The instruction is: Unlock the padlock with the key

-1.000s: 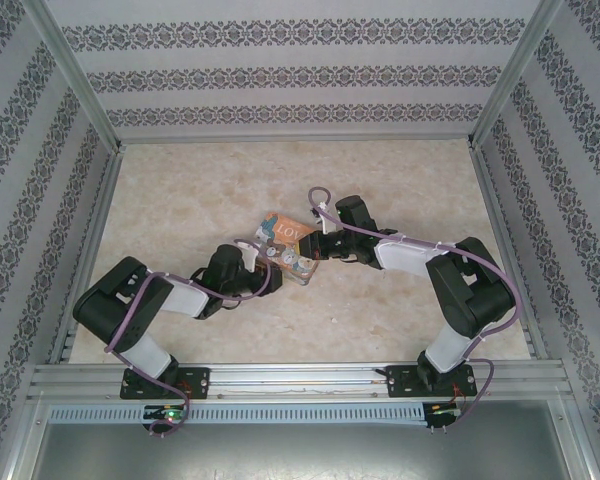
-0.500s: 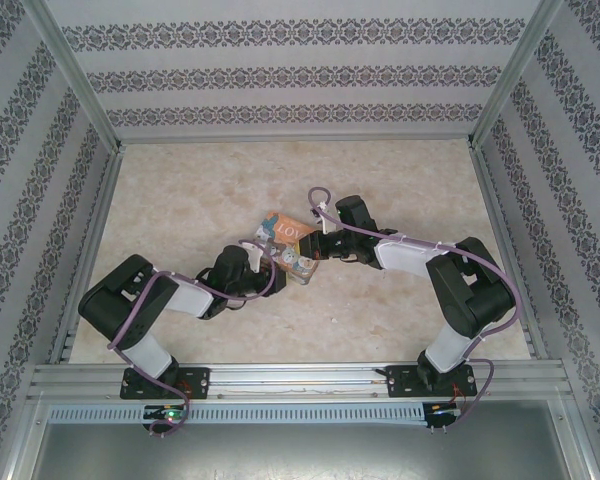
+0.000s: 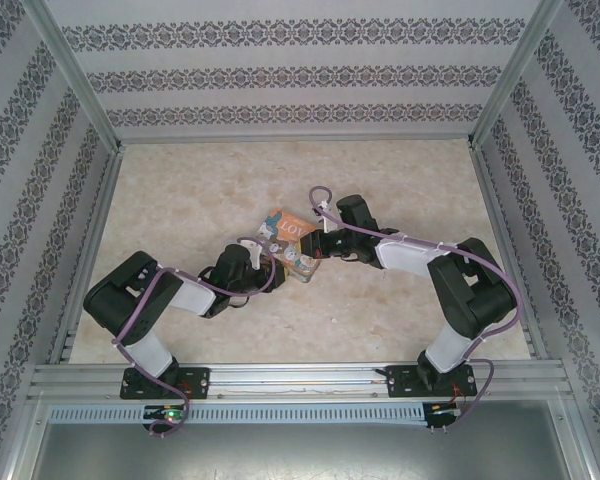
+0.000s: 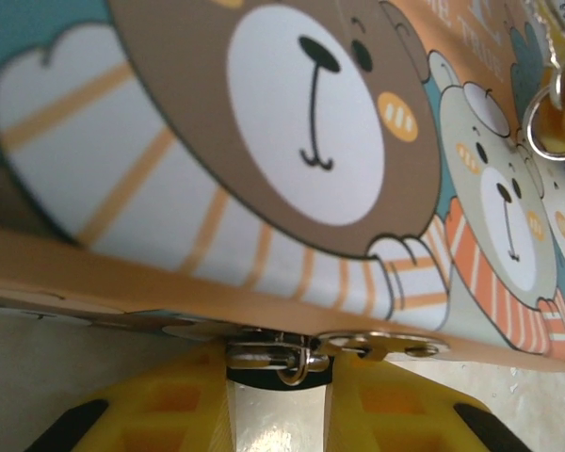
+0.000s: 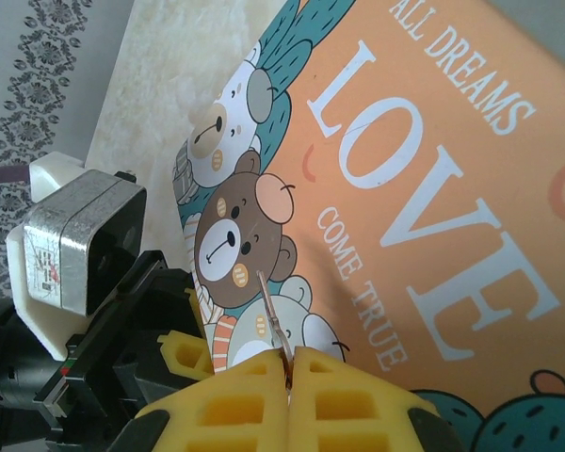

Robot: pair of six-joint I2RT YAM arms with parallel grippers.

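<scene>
The padlock (image 4: 279, 361) hangs from the hasp on the near edge of the colourful LOVE tin (image 3: 286, 238); its thin silvery shackle shows, the body mostly hidden. My left gripper (image 4: 278, 405) has its yellow fingers (image 4: 151, 405) pressed against both sides of the padlock. In the top view the left gripper (image 3: 278, 266) sits at the tin's near corner. My right gripper (image 5: 289, 372) is shut on the key (image 5: 273, 320), whose thin blade pokes out over the tin lid (image 5: 433, 188). From above, the right gripper (image 3: 316, 247) is at the tin's right side.
The tin lies mid-table on the beige marbled surface (image 3: 180, 200), between the two arms. Patterned walls and aluminium rails (image 3: 90, 240) close in the table on three sides. The left arm's camera block (image 5: 75, 245) is close beside the tin.
The left arm has pushed a little forward toward the tin's near corner, and its jaws have narrowed onto the padlock. The right arm and the key have stayed put.
</scene>
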